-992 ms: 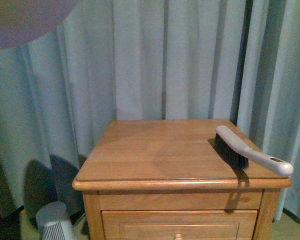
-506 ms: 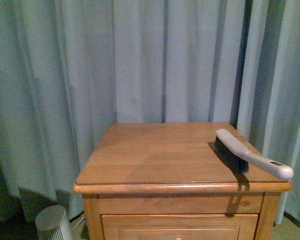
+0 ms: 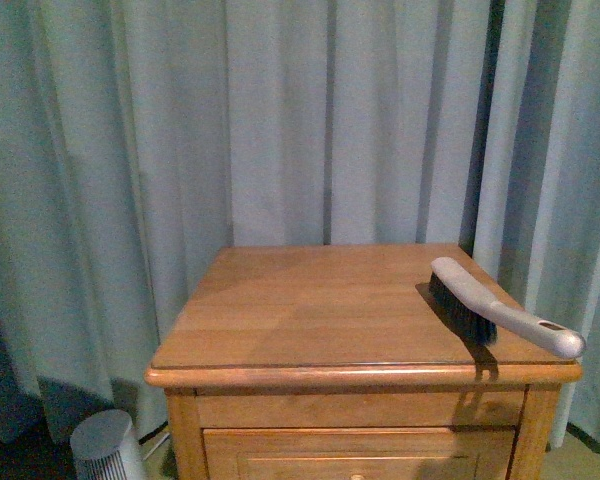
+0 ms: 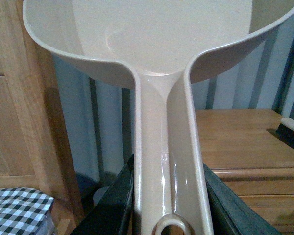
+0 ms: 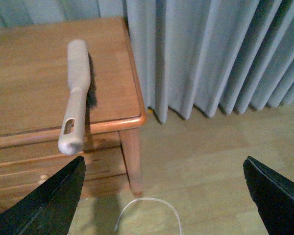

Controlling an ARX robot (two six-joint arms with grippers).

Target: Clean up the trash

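Two dark fingers of the left gripper [image 4: 169,200] press on the handle of the pale beige dustpan [image 4: 152,39], one against each side. The pan's scoop is raised close in front of the wrist camera. Behind it stand a wooden cabinet [image 4: 19,98] and, low down, a black-and-white checked cloth [image 4: 14,210]. The right gripper [image 5: 164,164] is spread wide with nothing between its fingers. It hangs above the pale floor beside the nightstand [image 3: 310,310], near a loop of white cable [image 5: 147,205]. A brush [image 3: 480,305] lies on the nightstand's top (dark bristles down, grey-white back up) along its right side, and its handle end sticks out past the front right corner. Grey-blue curtains [image 3: 280,120] hang behind the nightstand, and a small pale ribbed appliance [image 3: 105,445] sits on the floor by its left front leg. Where the trash lies I cannot tell: none of the three views shows it
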